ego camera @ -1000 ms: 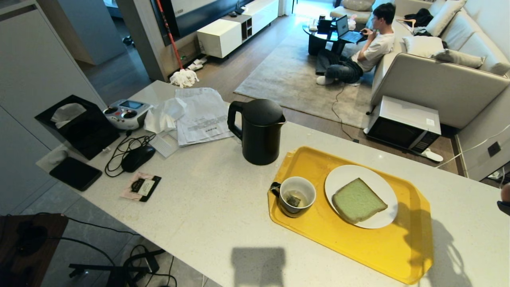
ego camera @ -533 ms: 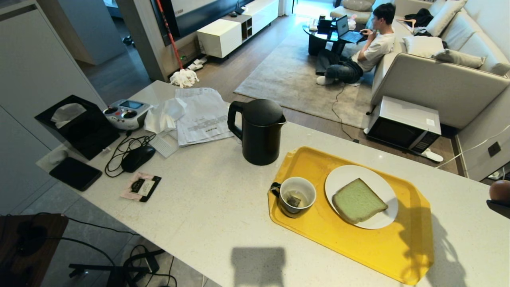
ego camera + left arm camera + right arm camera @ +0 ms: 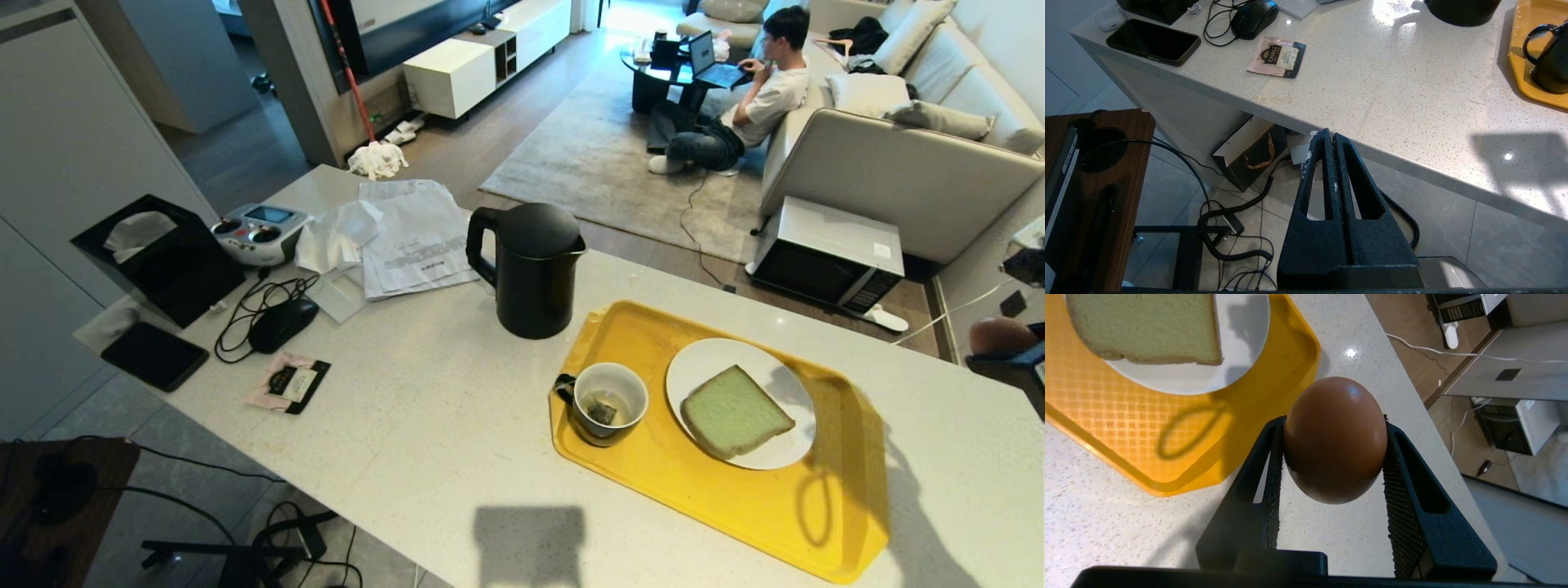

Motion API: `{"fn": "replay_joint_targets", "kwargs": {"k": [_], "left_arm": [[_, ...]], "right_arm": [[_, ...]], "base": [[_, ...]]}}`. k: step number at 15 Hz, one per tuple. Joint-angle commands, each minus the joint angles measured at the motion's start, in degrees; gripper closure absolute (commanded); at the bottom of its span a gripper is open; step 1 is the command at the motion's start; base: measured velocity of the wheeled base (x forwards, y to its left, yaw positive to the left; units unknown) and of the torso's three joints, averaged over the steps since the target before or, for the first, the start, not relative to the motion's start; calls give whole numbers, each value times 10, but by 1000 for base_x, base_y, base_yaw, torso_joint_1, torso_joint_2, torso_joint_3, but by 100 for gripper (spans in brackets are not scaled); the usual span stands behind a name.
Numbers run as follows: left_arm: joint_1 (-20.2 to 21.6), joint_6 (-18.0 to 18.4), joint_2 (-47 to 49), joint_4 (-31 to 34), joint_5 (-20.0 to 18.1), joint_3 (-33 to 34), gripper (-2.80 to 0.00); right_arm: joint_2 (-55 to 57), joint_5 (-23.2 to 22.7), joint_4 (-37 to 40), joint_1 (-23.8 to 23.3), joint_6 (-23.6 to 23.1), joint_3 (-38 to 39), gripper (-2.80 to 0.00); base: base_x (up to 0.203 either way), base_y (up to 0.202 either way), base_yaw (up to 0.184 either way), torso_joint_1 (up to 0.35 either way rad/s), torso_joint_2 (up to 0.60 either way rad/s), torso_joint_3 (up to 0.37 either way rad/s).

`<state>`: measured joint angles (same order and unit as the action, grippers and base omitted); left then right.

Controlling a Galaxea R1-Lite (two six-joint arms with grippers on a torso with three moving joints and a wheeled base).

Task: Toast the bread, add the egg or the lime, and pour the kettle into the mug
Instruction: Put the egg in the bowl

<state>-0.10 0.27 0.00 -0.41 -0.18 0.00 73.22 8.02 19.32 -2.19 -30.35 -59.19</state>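
Here the right gripper (image 3: 1333, 457) is mostly cut off at the right edge in the head view; it clasps the egg (image 3: 1335, 439), smooth and brown, long axis along the fingers, above the counter (image 3: 424, 425) right of the yellow tray (image 3: 735, 506). The left gripper (image 3: 1329, 136) is clenched, empty

On the worktop (image 3: 424, 425) there was one black kettle (image 3: 529, 269), one yellow tray (image 3: 735, 506), one mug (image 3: 606, 402), one white plate (image 3: 718, 355) and one slice of green bread (image 3: 733, 411). One egg (image 3: 1336, 440) was in view, and one tea bag (image 3: 602, 410) lay in the mug. Toward the far left corner there was one tissue box (image 3: 159, 253), one phone (image 3: 154, 355), one computer mouse (image 3: 282, 323), one tea sachet (image 3: 290, 381) and one handheld controller (image 3: 261, 232). One person (image 3: 739, 102) sat on the floor beyond, and one microwave (image 3: 826, 255) stood there too.
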Motion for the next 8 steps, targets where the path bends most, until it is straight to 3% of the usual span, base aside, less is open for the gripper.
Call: {"fn": "replay_joint_targets", "kwargs": {"k": [1, 8], "left_arm": [[0, 1, 0, 0, 0, 0, 0], [0, 1, 0, 0, 0, 0, 0]], "right_arm": [[65, 6, 2, 12, -14, -38, 0], [205, 51, -5, 56, -25, -116, 0]], "base": [[0, 0, 0, 0, 0, 0], [0, 0, 0, 0, 0, 0]]}}
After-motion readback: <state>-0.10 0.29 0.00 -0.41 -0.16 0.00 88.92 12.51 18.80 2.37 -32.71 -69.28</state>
